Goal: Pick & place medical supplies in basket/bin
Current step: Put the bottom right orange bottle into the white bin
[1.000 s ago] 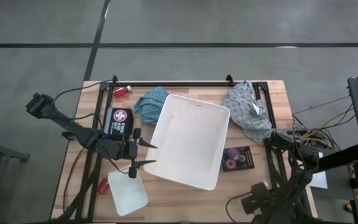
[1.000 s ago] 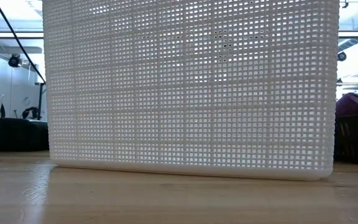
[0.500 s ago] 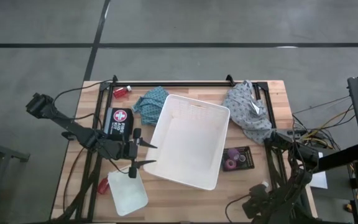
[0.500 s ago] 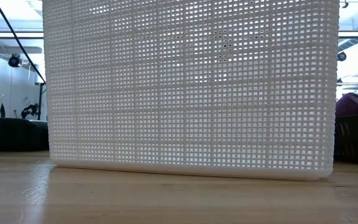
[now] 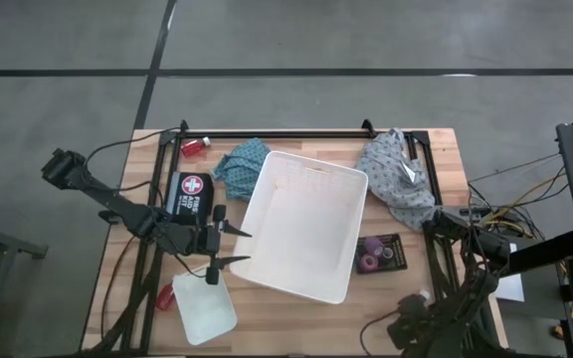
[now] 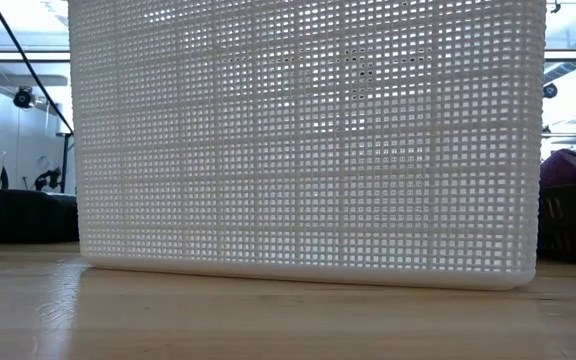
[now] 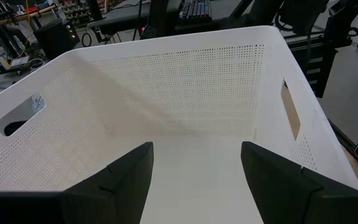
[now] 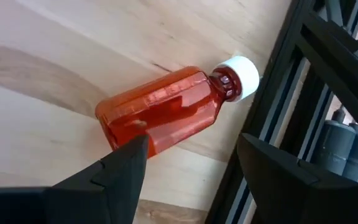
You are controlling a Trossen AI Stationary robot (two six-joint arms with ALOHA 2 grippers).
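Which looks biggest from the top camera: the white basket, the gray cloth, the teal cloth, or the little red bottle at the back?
1. White basket
2. Gray cloth
3. Teal cloth
4. Red bottle

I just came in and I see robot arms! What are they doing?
They're tidying medical supplies into the big white basket, which looks empty so far. The left gripper hangs open at the basket's edge, holding nothing. The right gripper is open above a red bottle lying on the table. The teal cloth, grey cloth and purple rolls wait outside.
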